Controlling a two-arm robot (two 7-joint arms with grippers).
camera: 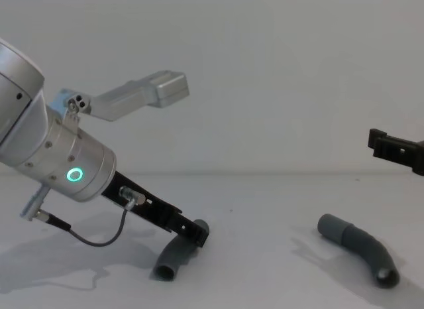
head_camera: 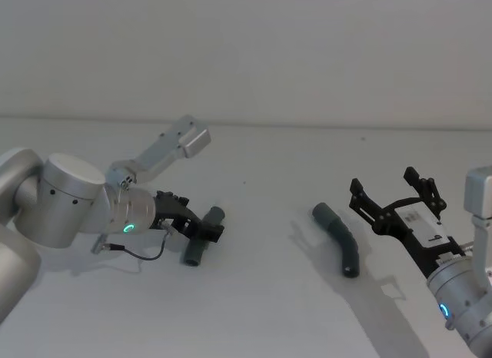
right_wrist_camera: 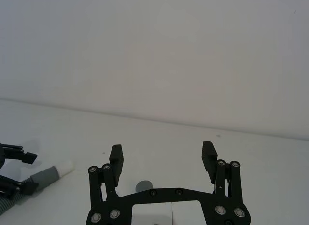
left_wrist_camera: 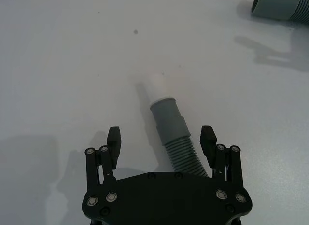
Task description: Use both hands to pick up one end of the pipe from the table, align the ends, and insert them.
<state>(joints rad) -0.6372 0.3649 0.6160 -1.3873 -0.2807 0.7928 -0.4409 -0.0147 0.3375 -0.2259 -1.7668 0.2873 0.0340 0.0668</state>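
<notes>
Head view: I see L end effector [head_camera: 209, 230] low over white-tipped pipe piece [head_camera: 194, 252] on worktop [head_camera: 269, 312]. R end effector [head_camera: 392, 198] spread wide, just right of socket pipe piece [head_camera: 340, 239].
Left wrist view: L fingers [left_wrist_camera: 113, 138] wide, straddling ribbed body w/o touching it.
Right wrist view: R jaws wide, raised off worktop.
Chest view: both pieces lie on worktop, well apart.

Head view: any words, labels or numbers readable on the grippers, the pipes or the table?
No text can be read.
On the right gripper, a white label bears a small dark mark, too small to read.
No lettering on the left gripper, left pipe, right pipe or table.
</notes>
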